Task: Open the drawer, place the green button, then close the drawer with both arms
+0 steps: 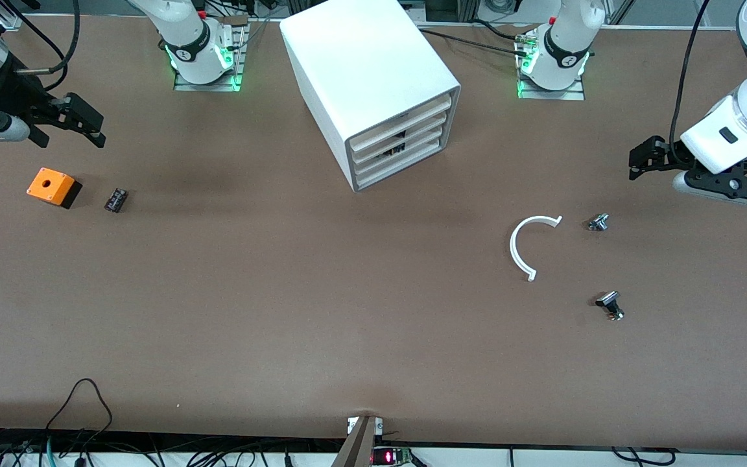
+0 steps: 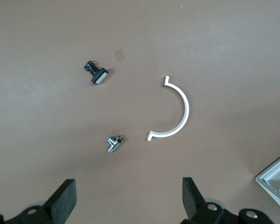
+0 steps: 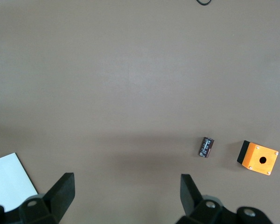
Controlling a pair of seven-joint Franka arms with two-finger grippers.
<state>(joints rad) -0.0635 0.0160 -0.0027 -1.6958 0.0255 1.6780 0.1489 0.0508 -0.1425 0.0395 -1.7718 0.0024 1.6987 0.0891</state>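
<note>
Nearest the front camera on the brown table [image 1: 283, 292], toward my left arm's end, lies a small black knob [image 1: 609, 304] [image 2: 97, 74] with a flat pale face, tipped on its side. A little farther from the camera is a white C-shaped plastic strip [image 1: 521, 246] [image 2: 179, 112], lying flat and apart from everything else. Just beside its open end sits a small silver knob [image 1: 598, 222] [image 2: 114, 143]. Toward my right arm's end, at about the same depth, there is a small dark block [image 1: 116, 200] [image 3: 206, 147]. Near it, though not touching, stands an orange box [image 1: 51, 186] [image 3: 258, 157] with a round hole in its top. Farther again, in the middle of the table, stands the white cabinet [image 1: 360, 58] [image 2: 276, 179], turned at an angle. Its four drawers [image 1: 406, 128] are stacked alike and all pushed in flush. Something dark shows through the centre notches of the middle two, but I cannot tell what it is. I cannot pick out the green-capped button in any view. My left gripper [image 1: 636, 165] [image 2: 129, 189] hangs over bare table at my left arm's end, above the silver knob and the white strip. Its fingers are spread wide apart on nothing. My right gripper [image 1: 93, 127] [image 3: 127, 184] hangs over bare table at my right arm's end, above the orange box and the dark block, fingers likewise wide apart and empty. My right arm waits; my left arm is moving slowly.
</note>
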